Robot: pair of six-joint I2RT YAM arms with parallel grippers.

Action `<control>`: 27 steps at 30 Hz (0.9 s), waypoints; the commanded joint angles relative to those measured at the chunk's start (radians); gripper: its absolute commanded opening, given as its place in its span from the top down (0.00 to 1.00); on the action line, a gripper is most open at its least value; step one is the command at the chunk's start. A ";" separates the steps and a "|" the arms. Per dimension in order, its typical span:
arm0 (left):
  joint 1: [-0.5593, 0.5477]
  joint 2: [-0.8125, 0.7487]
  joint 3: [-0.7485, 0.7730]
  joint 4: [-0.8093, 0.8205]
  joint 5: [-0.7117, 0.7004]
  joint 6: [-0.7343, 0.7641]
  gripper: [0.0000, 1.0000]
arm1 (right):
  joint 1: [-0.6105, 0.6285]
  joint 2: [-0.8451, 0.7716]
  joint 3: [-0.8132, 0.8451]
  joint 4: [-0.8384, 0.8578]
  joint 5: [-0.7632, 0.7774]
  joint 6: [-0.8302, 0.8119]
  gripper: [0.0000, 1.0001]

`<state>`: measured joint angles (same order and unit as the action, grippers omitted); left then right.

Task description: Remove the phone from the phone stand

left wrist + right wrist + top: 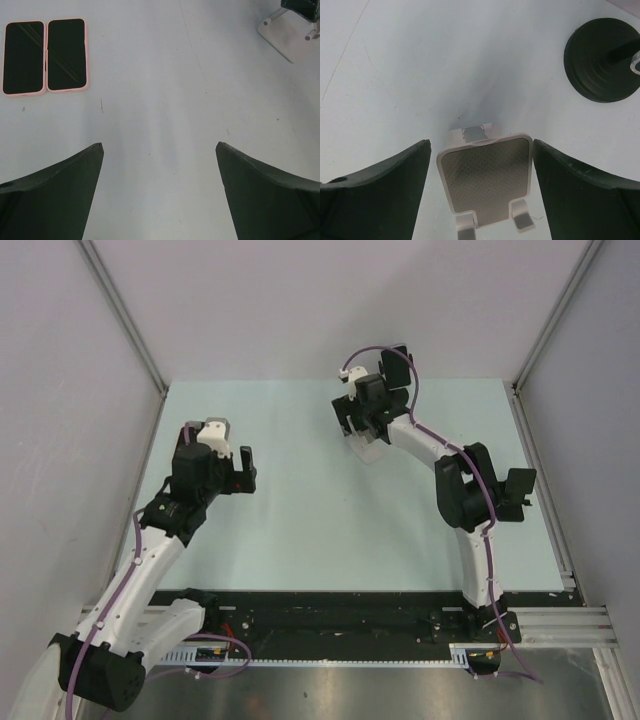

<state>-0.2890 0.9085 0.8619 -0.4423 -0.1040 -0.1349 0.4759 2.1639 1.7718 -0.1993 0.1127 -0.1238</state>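
The white phone stand (485, 180) stands empty, its dotted grey pad bare, with two small lips at the bottom. My right gripper (480, 142) is open, one finger on each side of the stand's plate, not touching it. In the top view the stand (365, 448) pokes out under that gripper (358, 420). Two phones in pink cases (45, 56) lie flat side by side, screens up, in the left wrist view's upper left; the top view shows only part of them. My left gripper (160, 145) is open and empty over bare table, also seen in the top view (243, 468).
A black round disc (602, 60) with a rod sits on the table just beyond the stand, to the right. The stand's base (287, 35) shows at the upper right of the left wrist view. Grey walls enclose the pale green table (300, 540).
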 commanded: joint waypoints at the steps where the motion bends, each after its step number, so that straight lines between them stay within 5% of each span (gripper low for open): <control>1: -0.013 -0.022 -0.009 0.030 -0.019 0.024 0.00 | -0.006 0.014 0.054 -0.008 -0.015 0.013 0.15; 14: -0.027 -0.023 -0.011 0.030 -0.014 0.024 0.00 | -0.005 -0.157 -0.064 -0.034 -0.004 -0.002 0.66; 27: -0.042 -0.022 -0.012 0.028 -0.006 0.024 0.00 | -0.109 -0.631 -0.463 -0.141 0.074 0.004 0.67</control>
<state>-0.3233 0.9066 0.8532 -0.4351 -0.1028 -0.1303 0.4149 1.6760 1.3731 -0.3145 0.1322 -0.1249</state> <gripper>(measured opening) 0.996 0.700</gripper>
